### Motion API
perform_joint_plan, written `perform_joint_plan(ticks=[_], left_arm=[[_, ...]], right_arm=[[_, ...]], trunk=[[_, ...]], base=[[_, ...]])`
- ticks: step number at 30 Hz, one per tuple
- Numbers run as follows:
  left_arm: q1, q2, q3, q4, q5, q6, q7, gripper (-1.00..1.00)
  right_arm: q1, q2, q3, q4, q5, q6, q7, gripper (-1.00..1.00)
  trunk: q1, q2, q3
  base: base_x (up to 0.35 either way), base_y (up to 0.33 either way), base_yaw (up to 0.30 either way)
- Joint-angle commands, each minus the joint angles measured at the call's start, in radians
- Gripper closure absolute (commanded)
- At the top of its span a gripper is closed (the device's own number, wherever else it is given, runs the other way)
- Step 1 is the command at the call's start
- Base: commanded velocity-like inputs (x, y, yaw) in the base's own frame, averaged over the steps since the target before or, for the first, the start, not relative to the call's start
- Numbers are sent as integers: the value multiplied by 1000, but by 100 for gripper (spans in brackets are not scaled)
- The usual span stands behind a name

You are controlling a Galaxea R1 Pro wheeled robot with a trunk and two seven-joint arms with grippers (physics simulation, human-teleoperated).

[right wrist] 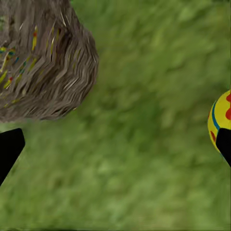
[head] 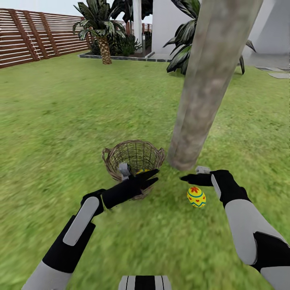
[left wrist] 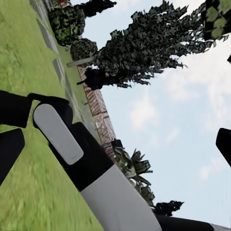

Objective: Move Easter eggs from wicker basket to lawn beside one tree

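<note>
With one egg already on the grass by the tree, we see our right claw open and empty while our left claw, open too, reaches over the basket for the next.

No readable txt, labels or nos. anywhere

You are facing a brown slatted fence, with a scaly-trunked palm and a white house standing right of it.
</note>
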Motion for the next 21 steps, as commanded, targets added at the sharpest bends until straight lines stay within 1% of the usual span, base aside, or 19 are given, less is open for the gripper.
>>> perform_joint_plan(ticks=[1,3,5,6,7,8,9,11,12,13,14,16,17,18,19,21], left_arm=[[-3,13,7,-2,1,5,-5,-100],[-9,37,27,-5,2,5,-18,-100],[-11,58,59,-7,2,5,-47,-100],[-12,71,83,-7,2,5,-78,-100],[-12,79,98,-7,2,5,-103,-100],[-13,97,119,-8,2,7,-146,-100],[-12,105,126,-8,2,8,-160,-100],[-12,144,146,-8,2,24,-217,-100],[-11,174,161,-8,3,44,-261,-100],[-11,191,176,-8,3,54,-292,-100],[-9,211,208,-7,3,64,-340,-100],[-7,231,262,-7,3,72,-395,-100],[-4,247,295,-7,3,84,-423,-100],[-2,260,313,-6,3,98,-435,-100],[-1,286,344,-6,3,126,-452,-100],[0,303,383,-5,3,139,-469,-100]], right_arm=[[0,0,-5,-1,12,2,38,-100],[0,-1,-5,-2,14,2,94,-100],[0,-1,-5,-4,16,2,138,-100],[0,-1,-5,-7,17,2,154,-100],[0,-1,-5,-7,18,2,161,-100],[0,-1,-5,-8,18,2,166,-100],[0,-1,-5,-8,18,2,167,-100],[0,-1,-5,-9,19,2,170,-100],[0,-1,-5,-9,18,2,171,-100],[0,-1,-5,-9,18,2,171,-100],[0,0,-5,-9,17,2,171,-100],[0,0,-5,-10,16,2,172,-100],[0,1,-5,-14,15,2,173,-100],[0,2,-5,-19,14,2,173,-100],[1,5,-4,-34,12,2,175,-100],[1,6,-4,-59,12,2,176,-100]], trunk=[[-1,0,3],[-1,0,11],[-2,1,19],[-3,1,23],[-3,1,26],[-4,2,30],[-4,2,34],[-5,2,42],[-6,3,46],[-6,3,50],[-6,3,54],[-7,4,61],[-8,4,65],[-8,4,69],[-9,4,73],[-10,5,81]], base=[[0,0,0],[0,0,0],[0,0,0],[0,0,0],[0,0,0],[0,0,0],[0,0,0],[0,0,0],[0,0,0],[0,0,0],[0,0,0],[0,0,0],[0,0,0],[0,0,0],[0,0,0],[0,0,0]])
